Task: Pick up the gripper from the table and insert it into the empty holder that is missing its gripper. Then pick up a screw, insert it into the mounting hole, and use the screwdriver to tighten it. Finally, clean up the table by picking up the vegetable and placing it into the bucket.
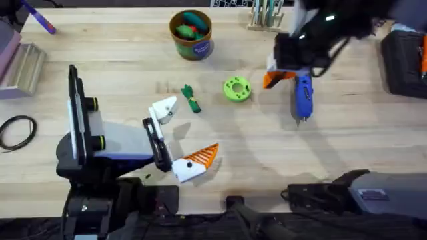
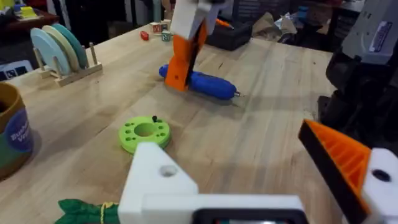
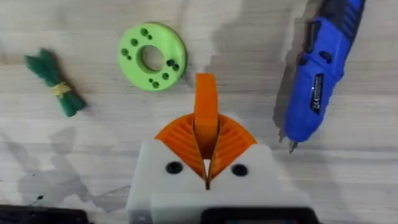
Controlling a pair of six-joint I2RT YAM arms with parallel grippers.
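My right gripper (image 1: 270, 79) hangs above the table beside the blue screwdriver (image 1: 303, 97), shut on the small orange-and-black gripper (image 3: 205, 93), which sticks out past its pads. The left wrist view shows that piece (image 2: 180, 65) hanging over the screwdriver (image 2: 202, 84). My left gripper (image 1: 190, 130) stands open low over the table. One of its white fingers (image 2: 155, 180) is bare, with a hole in it; the other finger carries an orange pad (image 2: 342, 155). The dark-green vegetable (image 1: 192, 99) lies near the green disc (image 1: 236, 89). The brown bucket (image 1: 191, 33) stands at the back.
A purple pen (image 1: 40, 20) lies at the back left beside grey blocks (image 1: 20, 63). A black cable loop (image 1: 17, 130) lies at the left edge. A wooden rack of discs (image 2: 59, 50) stands at the back, and a black case (image 1: 403, 60) sits at the right.
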